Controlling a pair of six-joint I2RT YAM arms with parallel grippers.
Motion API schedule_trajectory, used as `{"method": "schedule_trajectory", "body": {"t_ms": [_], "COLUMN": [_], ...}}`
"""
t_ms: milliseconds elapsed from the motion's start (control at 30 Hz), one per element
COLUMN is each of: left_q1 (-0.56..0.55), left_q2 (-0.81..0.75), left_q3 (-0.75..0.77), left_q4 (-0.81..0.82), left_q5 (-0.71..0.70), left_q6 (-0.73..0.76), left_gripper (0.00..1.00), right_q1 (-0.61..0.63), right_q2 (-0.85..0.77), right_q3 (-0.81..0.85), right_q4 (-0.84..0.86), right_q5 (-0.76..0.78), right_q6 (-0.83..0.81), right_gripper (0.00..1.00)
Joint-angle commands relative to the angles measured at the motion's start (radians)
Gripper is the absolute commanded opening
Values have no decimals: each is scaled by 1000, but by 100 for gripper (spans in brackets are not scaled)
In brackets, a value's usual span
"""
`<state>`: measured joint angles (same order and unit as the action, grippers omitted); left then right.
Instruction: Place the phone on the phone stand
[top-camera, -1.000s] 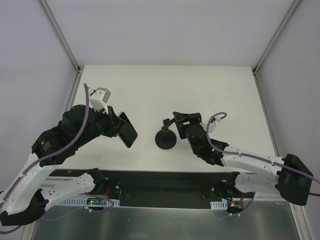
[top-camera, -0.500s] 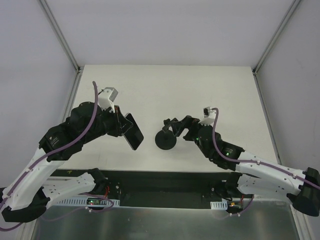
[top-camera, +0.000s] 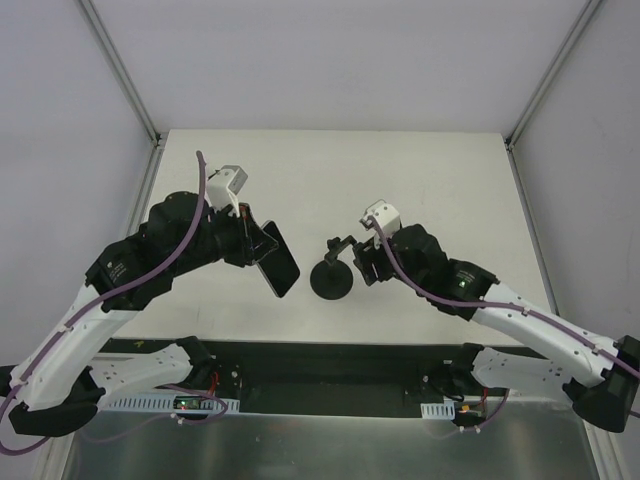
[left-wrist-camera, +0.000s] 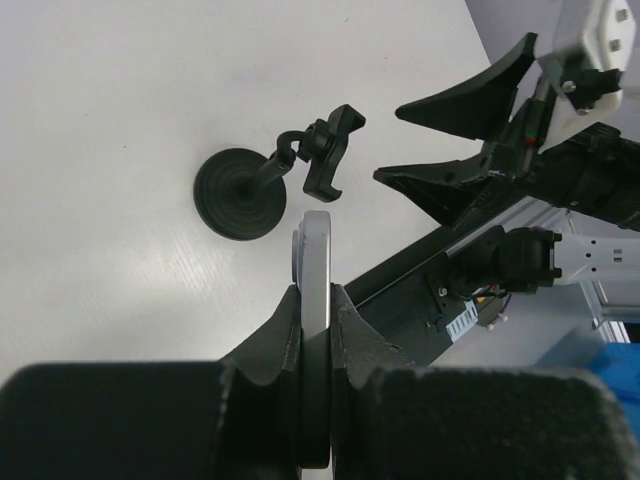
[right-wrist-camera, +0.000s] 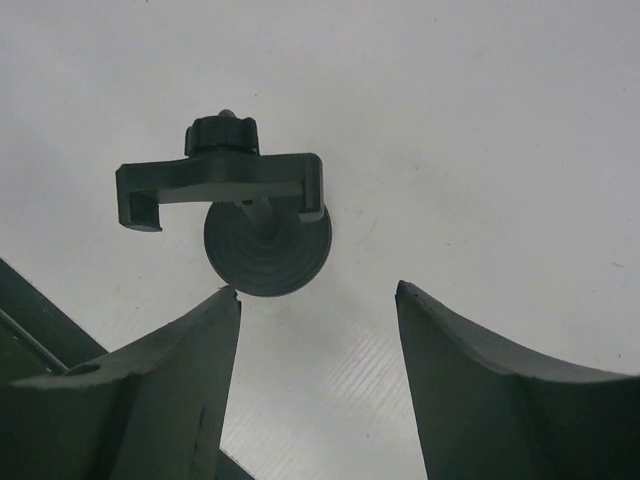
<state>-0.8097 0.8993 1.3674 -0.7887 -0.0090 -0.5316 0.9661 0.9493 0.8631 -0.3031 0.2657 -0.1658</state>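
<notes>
left gripper pinches slim black-glass phone edge-on, carried closer, now near small black disc-base phone stand | right gripper spread, near stand | approach clear, seating likely next

Black phone stand, white table

In the left wrist view we saw the phone only edge-on, its lower part buried between the fingers of the left pincer, so neither face showed. From the right wrist, the phone stand hid most of its stem behind its own bracket head, and both fingers of the right pincer ran off the picture's bottom edge.
</notes>
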Motion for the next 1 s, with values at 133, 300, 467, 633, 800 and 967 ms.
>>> {"method": "schedule_trajectory", "body": {"t_ms": [133,300,467,633,800,967], "left_q1": [4,10,20,32,41,76], "left_q2": [38,70,89,72,67,64], "left_q3": [79,79,81,68,53,29], "left_q4": [78,75,77,85,88,94], "left_q5": [64,70,86,67,37,67], "left_q6": [-24,-42,-48,-51,-57,-61], "left_gripper": [0,0,0,0,0,0], "right_q1": [-20,-26,-55,-73,-78,-79], "right_q2": [126,149,160,189,215,247], "right_q3": [111,109,117,131,155,186], "right_q4": [2,56,75,91,99,99], "right_q5": [-76,-48,-103,-125,-148,-169], "right_q6": [-187,-221,-212,-202,-198,-193], "right_gripper": [59,53,48,45,43,35]}}
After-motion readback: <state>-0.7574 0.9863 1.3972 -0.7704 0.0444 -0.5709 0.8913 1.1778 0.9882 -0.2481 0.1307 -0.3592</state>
